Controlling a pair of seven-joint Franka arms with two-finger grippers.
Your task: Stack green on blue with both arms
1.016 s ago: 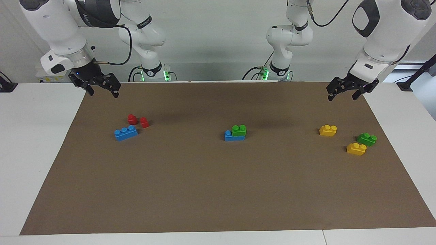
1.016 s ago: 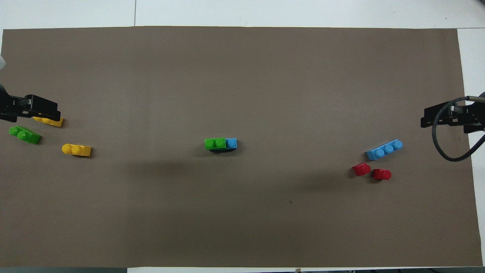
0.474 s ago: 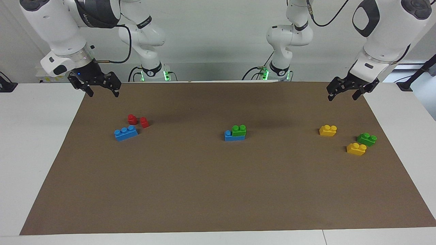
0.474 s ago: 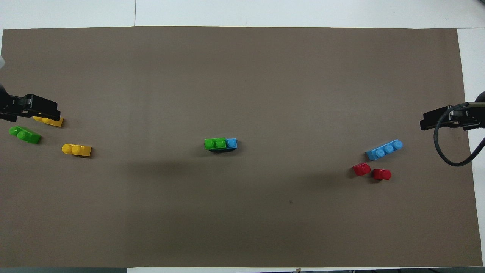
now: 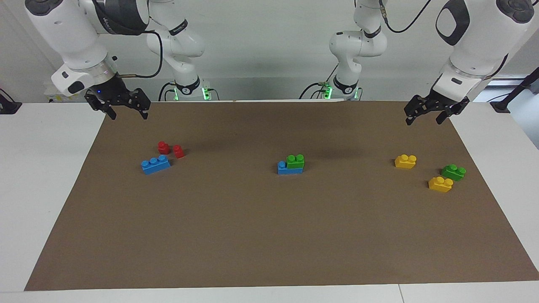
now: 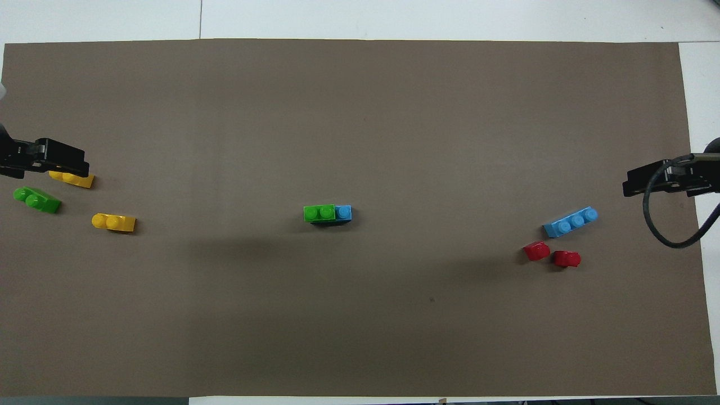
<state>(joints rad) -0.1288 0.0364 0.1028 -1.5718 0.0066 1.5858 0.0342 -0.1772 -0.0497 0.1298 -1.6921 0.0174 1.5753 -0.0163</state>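
Observation:
The green brick point(image 5: 295, 161) sits on top of the long light-blue brick point(image 5: 283, 168) in the middle of the brown mat, covering two of its studs; one blue stud stays bare. The overhead view shows the green brick point(image 6: 319, 213) and the blue brick point(image 6: 343, 212) the same way. My left gripper point(image 5: 423, 120) hangs open and empty, raised over the mat's edge at the left arm's end. My right gripper point(image 5: 129, 116) hangs open and empty, raised over the mat's edge at the right arm's end. Both are well away from the stack.
A second blue brick point(image 5: 156, 164) and two red pieces point(image 5: 164, 147) lie toward the right arm's end. Two yellow bricks point(image 5: 405, 161) point(image 5: 440, 184) and a darker green brick point(image 5: 453, 172) lie toward the left arm's end. The brown mat point(image 5: 269, 235) covers the table.
My right gripper has stayed in place. The left gripper and all bricks have hardly moved.

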